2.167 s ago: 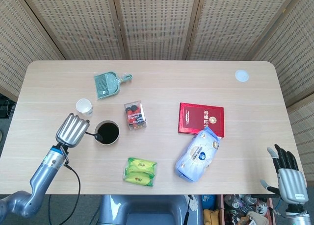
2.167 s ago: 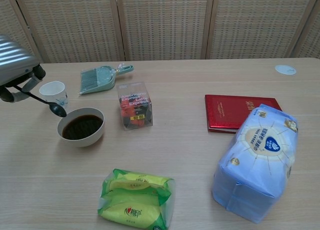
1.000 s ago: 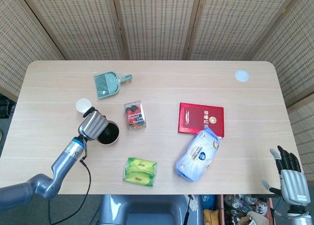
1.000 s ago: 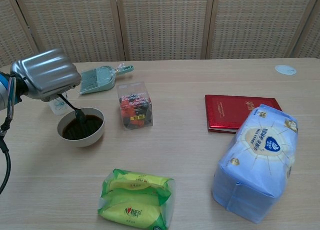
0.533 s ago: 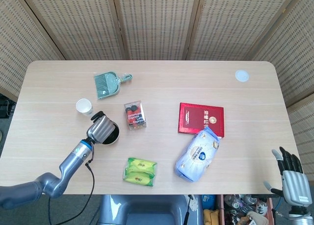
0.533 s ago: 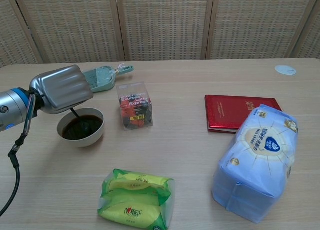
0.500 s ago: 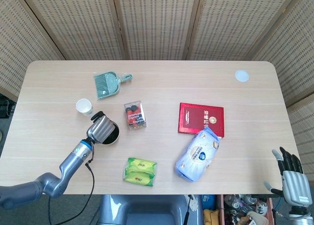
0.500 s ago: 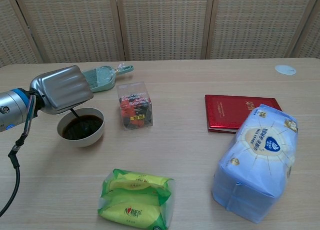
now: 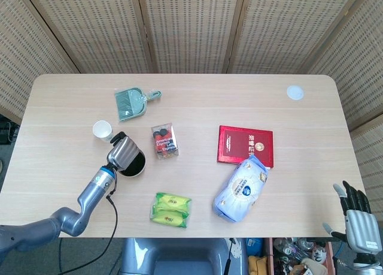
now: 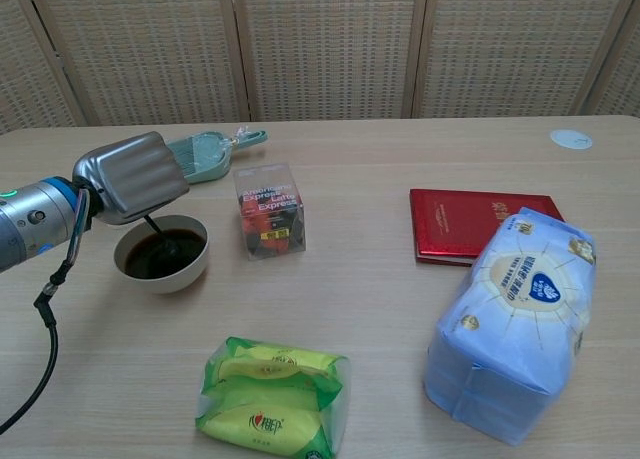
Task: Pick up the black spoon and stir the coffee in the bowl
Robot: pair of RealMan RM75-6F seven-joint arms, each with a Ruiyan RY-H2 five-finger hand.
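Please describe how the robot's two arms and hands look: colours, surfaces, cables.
The left hand has a ribbed silver metal back; its arm is grey with a blue ring, a green light and a loose black cable. The right hand has black fingers on a silver-grey body.

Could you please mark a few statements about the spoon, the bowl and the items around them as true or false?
1. The left hand holds the black spoon dipped in the bowl of coffee. True.
2. The red book lies on top of the blue tissue pack. False: the pack's end overlaps the book.
3. The right hand is over the table. False: it hangs off the table's near right corner.
4. The paper cup stands upright near the bowl. True.
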